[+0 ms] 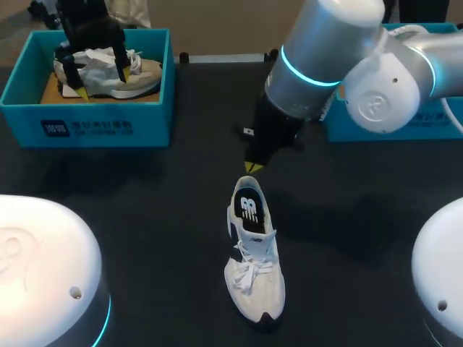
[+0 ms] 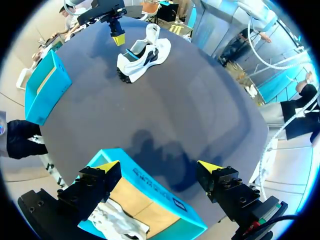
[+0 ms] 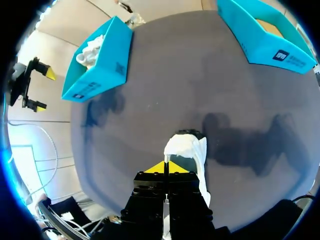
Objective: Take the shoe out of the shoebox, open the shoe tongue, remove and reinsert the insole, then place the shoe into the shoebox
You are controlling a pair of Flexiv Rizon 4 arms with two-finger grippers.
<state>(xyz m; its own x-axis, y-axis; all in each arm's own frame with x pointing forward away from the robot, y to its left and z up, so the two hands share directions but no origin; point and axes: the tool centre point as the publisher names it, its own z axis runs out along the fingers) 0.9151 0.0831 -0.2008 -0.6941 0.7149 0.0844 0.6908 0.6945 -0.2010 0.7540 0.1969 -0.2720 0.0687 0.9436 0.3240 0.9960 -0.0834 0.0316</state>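
At the head view's 10 o'clock stands the left shoebox [image 1: 87,129], open, with crumpled white paper [image 1: 101,58] and what looks like another shoe inside; the left gripper [image 1: 103,81] hangs over it, fingers spread wide and holding nothing, and in its own wrist view the box's near wall runs between them. At the middle of the dark table [image 1: 145,217] lies the shoe [image 1: 253,253], white, upright on its sole, long axis running nearly 12 to 6 o'clock: heel away from the robot, toe toward it. The dark insole [image 1: 249,210] shows seated in the opening. The right gripper [image 1: 252,168] hovers just off the heel at the shoe's 12 o'clock, yellow tips pressed together with nothing seen between them. At 2 o'clock the right shoebox [image 1: 434,126] is partly hidden behind that arm. Judging by this, the right arm is far the nearer: the shoe's opening lies straight ahead of its tips along the shoe's length, while the left stands well apart
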